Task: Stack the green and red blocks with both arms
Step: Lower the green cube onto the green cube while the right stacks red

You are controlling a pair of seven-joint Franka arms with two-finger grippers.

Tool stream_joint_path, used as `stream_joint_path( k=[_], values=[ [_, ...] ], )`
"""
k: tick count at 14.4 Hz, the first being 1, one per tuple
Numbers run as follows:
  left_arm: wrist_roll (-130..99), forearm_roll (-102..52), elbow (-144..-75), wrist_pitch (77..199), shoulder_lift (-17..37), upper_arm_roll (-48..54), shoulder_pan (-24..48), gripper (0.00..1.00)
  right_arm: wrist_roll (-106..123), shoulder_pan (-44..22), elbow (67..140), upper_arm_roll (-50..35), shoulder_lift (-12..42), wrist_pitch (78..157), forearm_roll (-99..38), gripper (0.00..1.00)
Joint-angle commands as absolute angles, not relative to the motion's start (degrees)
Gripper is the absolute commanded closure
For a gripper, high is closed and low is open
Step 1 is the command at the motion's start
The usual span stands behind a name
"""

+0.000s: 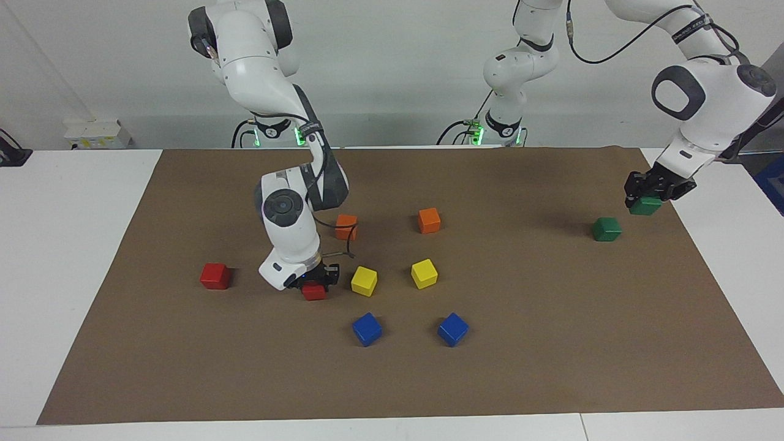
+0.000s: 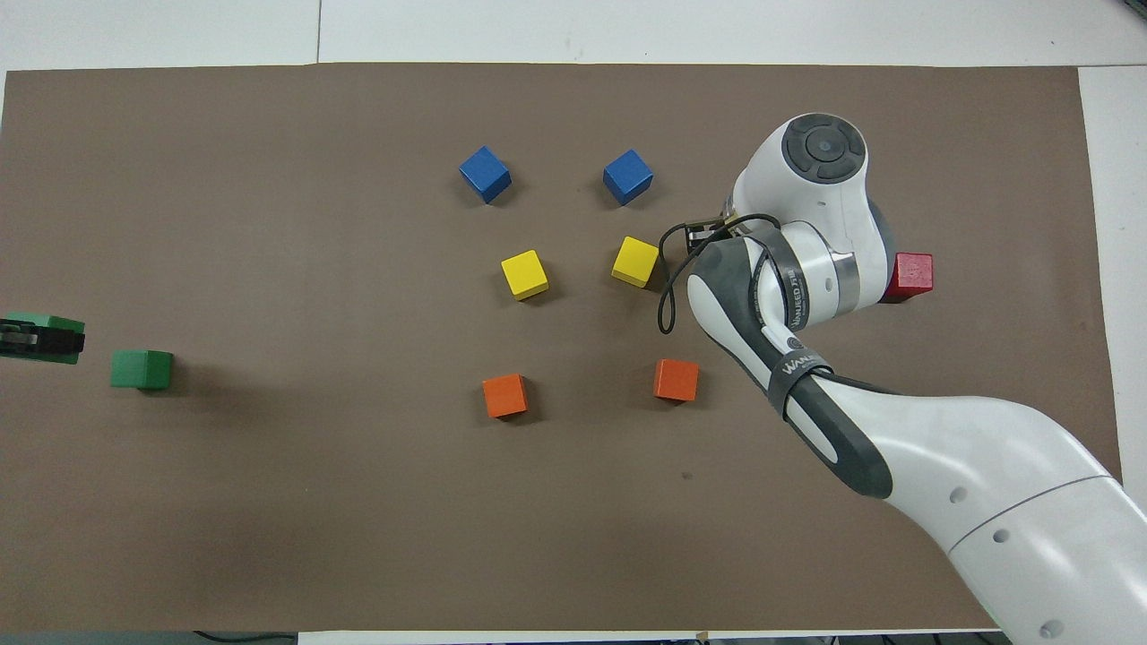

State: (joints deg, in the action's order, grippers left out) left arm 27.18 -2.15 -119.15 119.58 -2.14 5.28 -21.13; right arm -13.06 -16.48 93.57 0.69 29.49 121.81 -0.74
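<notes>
The right gripper (image 1: 313, 283) is clamped on a red cube (image 1: 314, 291) low over the brown mat (image 1: 520, 367), with the second red cube (image 1: 215, 275) lying beside it toward the right arm's end. The left gripper (image 1: 648, 197) grips a green cube (image 1: 645, 206) raised near the second green cube (image 1: 606, 229). Neither stack is built yet; by my judgement both placements remain.

My left gripper (image 1: 644, 202) is gripping 1 dark green cube (image 1: 646, 206) above the mat's edge, just beside the second green cube (image 1: 606, 229) lying on the mat. My right gripper (image 1: 314, 285) is clamping 1 red cube (image 1: 313, 291) low beside a yellow cube; the other red cube (image 1: 215, 276) is sitting apart, toward my right arm's end.
</notes>
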Motion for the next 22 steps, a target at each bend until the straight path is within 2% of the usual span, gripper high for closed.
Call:
stream_joint_path(
  k=[1,6,11,13,18,22],
  values=[
    [28.0,-3.3,-127.8,128.4,-5.3,5.9,-21.8,1.00,-12.6,-14.8,92.9,0.6,23.2,116.4,-0.3,1.00],
    [27.9,-3.3,-132.4,136.9,-3.6,5.9,-21.9,1.00,-4.1,-7.7,95.0,0.6,13.8,109.3,-0.3,1.00],
    [27.9,-3.4,-134.2,140.3,-3.1,5.9,-22.1,1.00,6.2,-1.5,95.7,0.6,12.1,107.8,-0.3,1.00],
    [27.6,-3.4,-135.2,142.5,-2.3,5.9,-22.1,1.00,8.7,-0.2,98.1,0.6,11.1,109.1,-0.3,1.00],
    [27.4,-4.2,-135.2,143.4,-0.8,6.0,-23.3,1.00,11.3,2.3,104.9,0.6,9.4,118.4,-0.3,1.00],
    [25.8,-4.3,-135.2,143.4,0.2,6.0,-23.3,1.00,11.3,4.3,105.6,0.6,10.5,120.1,-0.3,1.00]
  ],
)
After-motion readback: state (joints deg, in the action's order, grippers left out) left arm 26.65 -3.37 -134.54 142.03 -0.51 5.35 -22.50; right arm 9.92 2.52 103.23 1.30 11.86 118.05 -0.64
